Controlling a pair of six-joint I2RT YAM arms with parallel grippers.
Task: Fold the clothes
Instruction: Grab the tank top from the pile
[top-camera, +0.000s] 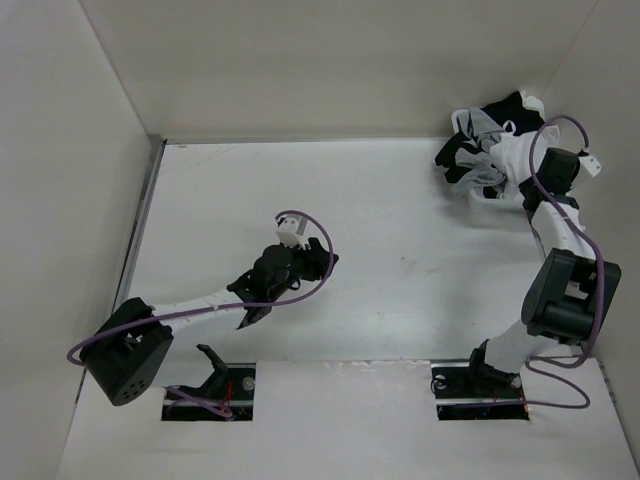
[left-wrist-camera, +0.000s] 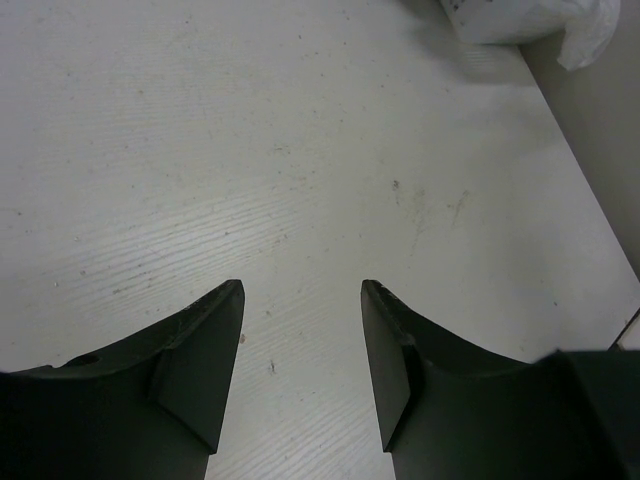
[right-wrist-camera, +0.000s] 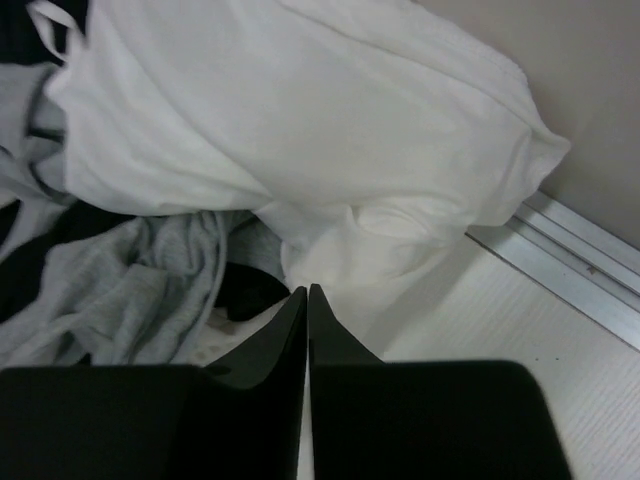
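The clothes (right-wrist-camera: 300, 130), a white thin garment with a narrow strap loop at its upper left, lie bunched on top of a pile in the table's far right corner (top-camera: 512, 158). My right gripper (right-wrist-camera: 308, 288) is shut, its tips meeting at the garment's lower fold with a sliver of white between them. In the top view the right gripper (top-camera: 503, 183) reaches into the pile from the right. My left gripper (left-wrist-camera: 302, 285) hangs open over bare table near the middle left (top-camera: 250, 318), with nothing between its fingers. A bit of the white garment (left-wrist-camera: 530, 20) shows far off in the left wrist view.
A grey garment (right-wrist-camera: 120, 280) and a black one (right-wrist-camera: 250, 292) lie under and left of the white one. The side wall and its metal rail (right-wrist-camera: 580, 270) run close on the right. The white tabletop (top-camera: 400, 250) stretches between the two arms.
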